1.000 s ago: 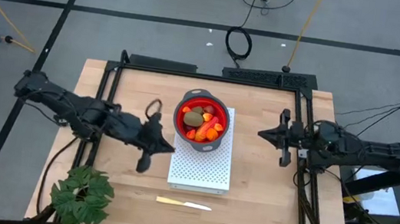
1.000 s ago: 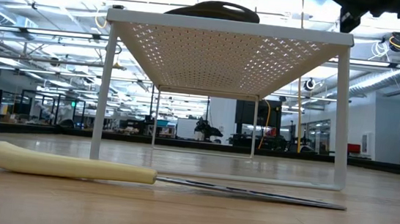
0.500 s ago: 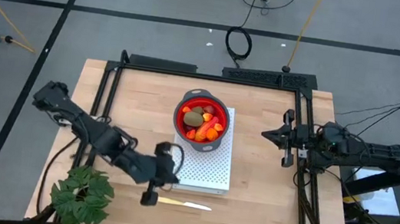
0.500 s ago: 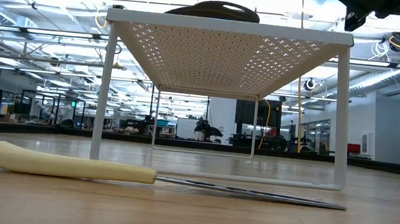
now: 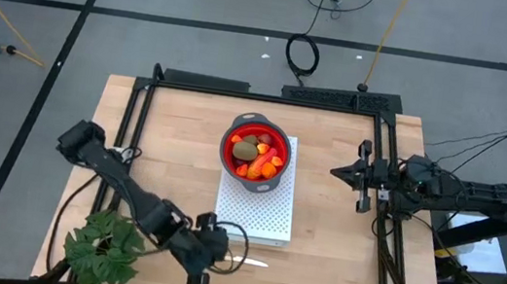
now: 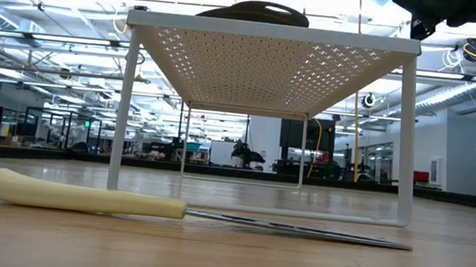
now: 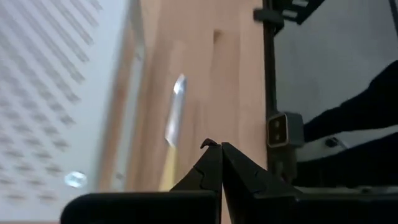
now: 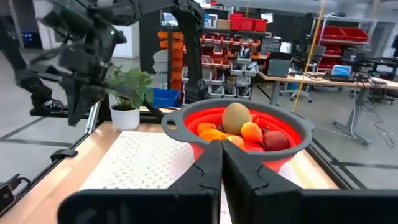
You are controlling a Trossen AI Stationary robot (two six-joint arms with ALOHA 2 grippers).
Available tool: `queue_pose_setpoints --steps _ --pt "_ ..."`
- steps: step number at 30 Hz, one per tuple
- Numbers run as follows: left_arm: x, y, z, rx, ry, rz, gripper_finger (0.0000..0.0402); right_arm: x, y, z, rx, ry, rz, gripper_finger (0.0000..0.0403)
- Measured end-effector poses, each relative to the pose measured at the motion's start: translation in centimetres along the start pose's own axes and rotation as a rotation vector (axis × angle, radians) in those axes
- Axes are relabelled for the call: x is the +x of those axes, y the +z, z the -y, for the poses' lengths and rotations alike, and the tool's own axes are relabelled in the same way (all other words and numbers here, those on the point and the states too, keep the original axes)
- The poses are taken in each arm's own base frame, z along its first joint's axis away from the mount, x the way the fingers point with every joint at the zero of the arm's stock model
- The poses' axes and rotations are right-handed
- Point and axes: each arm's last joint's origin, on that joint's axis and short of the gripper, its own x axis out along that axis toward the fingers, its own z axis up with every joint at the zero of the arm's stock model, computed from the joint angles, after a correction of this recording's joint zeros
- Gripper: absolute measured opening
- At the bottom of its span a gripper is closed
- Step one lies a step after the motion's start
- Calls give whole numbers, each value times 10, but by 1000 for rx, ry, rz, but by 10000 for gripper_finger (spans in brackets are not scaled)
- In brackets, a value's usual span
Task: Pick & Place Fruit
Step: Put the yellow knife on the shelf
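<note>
A: What does the fruit (image 5: 256, 157) look like right now?

B: A heap of small toy pieces: an olive-brown oval on top, dark red balls, a red-orange oblong and orange bits. From the right wrist view the oval (image 8: 236, 117) sits highest, with an orange piece and a dark red ball just beside it.

A: And where is it?

B: All inside the red bowl (image 5: 232, 135), which has a grey rim and handles. The bowl stands on the white perforated rack (image 5: 255, 216), at the rack's twelve o'clock end as seen from above.

A: The left gripper (image 5: 200, 275)?

B: Down at about seven o'clock from the bowl, well apart from it, over the wooden table (image 5: 315, 268) near the front edge. Its fingers are clenched together on nothing. The pale yellow knife (image 6: 74, 195) lies just beside it, and the green plant (image 5: 102, 248) is at its nine o'clock.

A: And the right gripper (image 5: 340, 172)?

B: At three o'clock from the bowl, by the table's edge, pointing toward it. Its fingers (image 8: 205, 165) are pressed tight, empty.
</note>
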Motion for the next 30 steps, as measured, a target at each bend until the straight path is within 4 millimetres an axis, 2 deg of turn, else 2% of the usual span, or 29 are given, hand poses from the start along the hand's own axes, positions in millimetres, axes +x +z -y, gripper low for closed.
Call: queue_pose_setpoints --steps 6,12,22,27,30 --pt "25 -17 11 -59 -15 -95 4 0 0 -2 -40 67 2 0" --pt "47 -34 18 -19 20 -163 5 0 -1 -2 -42 78 -1 0" --pt "80 -53 11 4 125 -267 9 0 -1 -2 -41 78 -2 0" --pt "91 -57 8 8 144 -290 6 0 -1 -2 -41 78 -2 0" --pt "90 -56 6 -2 148 -286 2 0 -1 -2 -41 78 -1 0"
